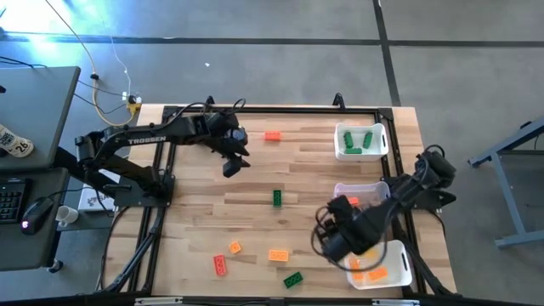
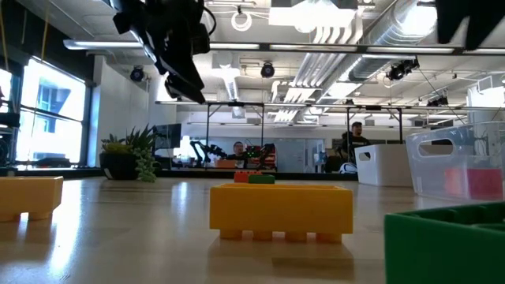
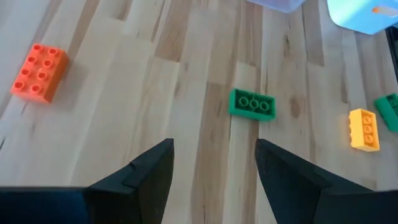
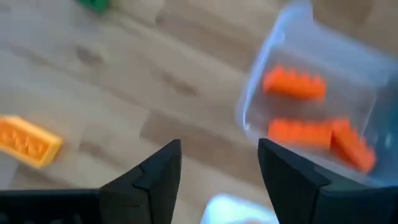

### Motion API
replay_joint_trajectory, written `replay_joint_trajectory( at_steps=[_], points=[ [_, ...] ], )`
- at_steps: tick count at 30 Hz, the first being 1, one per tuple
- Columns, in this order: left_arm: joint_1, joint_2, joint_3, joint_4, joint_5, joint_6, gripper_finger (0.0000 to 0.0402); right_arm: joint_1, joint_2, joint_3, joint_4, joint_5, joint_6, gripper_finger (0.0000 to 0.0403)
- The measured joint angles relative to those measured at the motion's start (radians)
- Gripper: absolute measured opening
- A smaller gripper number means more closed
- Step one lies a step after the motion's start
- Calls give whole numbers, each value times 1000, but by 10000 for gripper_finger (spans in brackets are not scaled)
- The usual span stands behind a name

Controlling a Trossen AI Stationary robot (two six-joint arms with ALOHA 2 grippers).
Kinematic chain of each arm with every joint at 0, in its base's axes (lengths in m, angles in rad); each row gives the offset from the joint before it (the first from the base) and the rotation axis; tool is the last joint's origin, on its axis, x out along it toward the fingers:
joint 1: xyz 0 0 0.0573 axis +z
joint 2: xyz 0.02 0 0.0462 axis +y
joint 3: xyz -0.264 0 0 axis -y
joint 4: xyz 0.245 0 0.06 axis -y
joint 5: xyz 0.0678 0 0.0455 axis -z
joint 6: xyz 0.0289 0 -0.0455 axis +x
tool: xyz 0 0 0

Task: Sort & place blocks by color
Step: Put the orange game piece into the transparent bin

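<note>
Loose blocks lie flat on the wooden table: a red-orange one (image 1: 272,135) at the far middle, a green one (image 1: 277,198) at the centre, and near the front edge two yellow-orange ones (image 1: 235,247) (image 1: 277,254), a red one (image 1: 220,265) and a green one (image 1: 293,279). My left gripper (image 1: 231,163) hangs open above the far-left part of the table; its wrist view shows the centre green block (image 3: 252,104) ahead of its fingers. My right gripper (image 1: 334,244) hangs open and holds nothing, above the table beside the middle bin (image 4: 311,106), which holds red-orange blocks.
Two white bins and a clear one between them stand in a row along the table's right side: the far one (image 1: 361,140) holds green blocks, the middle one (image 1: 363,194) red-orange ones, the near one (image 1: 380,269) yellow-orange ones. Bare wood lies between the arms. A desk with a mouse stands left of the table.
</note>
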Motion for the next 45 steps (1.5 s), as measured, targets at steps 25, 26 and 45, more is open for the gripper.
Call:
replay_joint_trajectory(
  at_steps=[25,26,45],
  points=[
    [2,0,139,-102,-493,143,213,-669,0,0,413,-85,-1219,199],
    [3,0,139,-102,-502,143,213,-693,0,0,432,-89,-1256,199],
    [154,0,139,-102,-501,-17,213,-1092,0,0,942,-270,-1859,199]
  ],
)
